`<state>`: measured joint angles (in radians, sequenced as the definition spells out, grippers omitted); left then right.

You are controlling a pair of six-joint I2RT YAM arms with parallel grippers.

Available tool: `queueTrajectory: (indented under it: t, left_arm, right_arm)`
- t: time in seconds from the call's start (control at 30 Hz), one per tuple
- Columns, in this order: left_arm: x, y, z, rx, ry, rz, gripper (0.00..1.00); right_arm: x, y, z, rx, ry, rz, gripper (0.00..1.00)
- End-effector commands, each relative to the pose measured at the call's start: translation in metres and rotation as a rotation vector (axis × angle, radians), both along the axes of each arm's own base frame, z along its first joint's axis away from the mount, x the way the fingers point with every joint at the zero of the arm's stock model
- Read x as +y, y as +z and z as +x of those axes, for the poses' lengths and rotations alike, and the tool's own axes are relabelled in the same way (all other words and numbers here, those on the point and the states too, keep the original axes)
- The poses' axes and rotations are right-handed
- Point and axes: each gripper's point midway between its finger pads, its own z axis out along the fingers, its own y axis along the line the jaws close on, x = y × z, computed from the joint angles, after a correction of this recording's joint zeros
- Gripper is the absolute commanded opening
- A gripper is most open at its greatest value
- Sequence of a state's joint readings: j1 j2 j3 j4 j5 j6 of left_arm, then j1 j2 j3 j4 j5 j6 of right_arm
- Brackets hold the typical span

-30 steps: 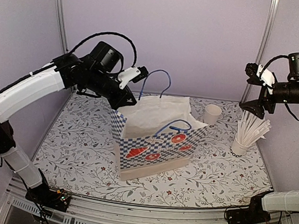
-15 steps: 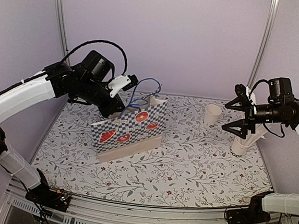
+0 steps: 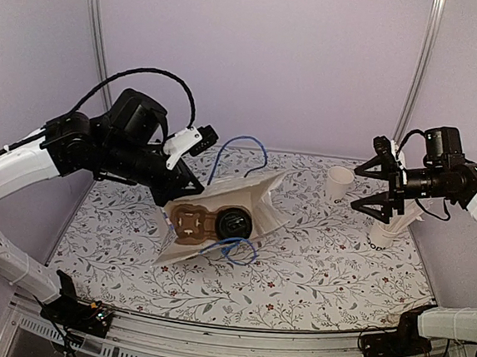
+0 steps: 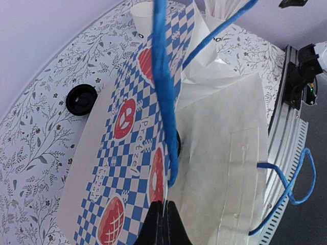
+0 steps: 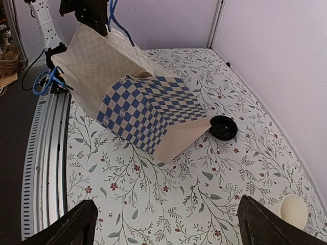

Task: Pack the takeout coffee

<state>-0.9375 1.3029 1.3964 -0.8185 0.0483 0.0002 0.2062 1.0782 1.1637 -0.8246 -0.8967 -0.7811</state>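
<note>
My left tool (image 4: 163, 218) pinches the rim of the tipped bag (image 5: 153, 109), my right tool (image 3: 370, 188) gapes empty; the takeout coffee (image 3: 233, 225) seems inside, so next I stand the bag upright.

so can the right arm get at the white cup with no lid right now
Probably yes. The right gripper is open and hangs near the cup, which stands upright with nothing between them. The cup of sticks is off to one side.
</note>
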Motion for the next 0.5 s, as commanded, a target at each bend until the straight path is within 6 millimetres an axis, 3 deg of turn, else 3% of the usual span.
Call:
queueTrajectory:
  t: [0.0,0.23,0.47]
  left_arm:
    - [-0.014,0.007,-0.025,0.047,-0.047,-0.083,0.0]
    - [-0.025,0.008,-0.056,0.096,-0.091,-0.166,0.0]
    - [-0.026,0.002,-0.065,0.104,-0.093,-0.183,0.0]
  right_arm:
    - [0.0,-0.004,-0.001,0.019,0.005,0.01,0.99]
    - [-0.001,-0.012,0.001,0.043,-0.004,-0.005,0.99]
    - [0.0,-0.016,0.002,0.058,0.001,-0.008,0.99]
